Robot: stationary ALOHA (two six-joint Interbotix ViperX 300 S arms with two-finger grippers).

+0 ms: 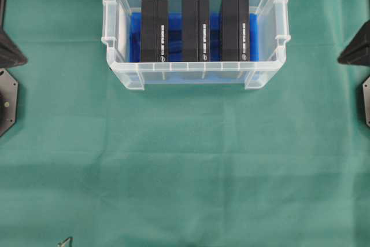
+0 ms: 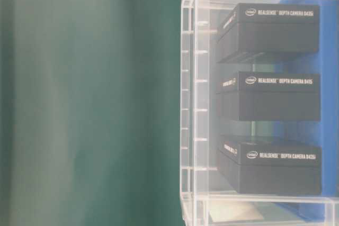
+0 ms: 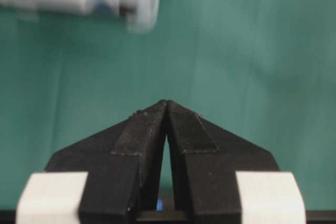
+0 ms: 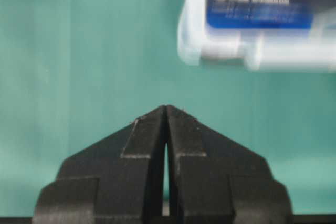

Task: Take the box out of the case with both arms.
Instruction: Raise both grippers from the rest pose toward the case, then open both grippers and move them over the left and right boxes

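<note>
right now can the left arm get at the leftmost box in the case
Probably yes: the case has no lid and the leftmost box stands exposed. But the left pincer is shut, so it must open first.

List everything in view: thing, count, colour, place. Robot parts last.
case: one, clear plastic, far middle of the table.
blue sheet: one, blue, lining the case's bottom.
boxes: three, black with white print, side by side inside the case.
cloth: one, green, covering the table.
arm bases: two, black, at the left and right edges of the overhead view.
left gripper: one, black, jaws shut, above bare cloth.
right gripper: one, black, jaws shut, above bare cloth.
</note>
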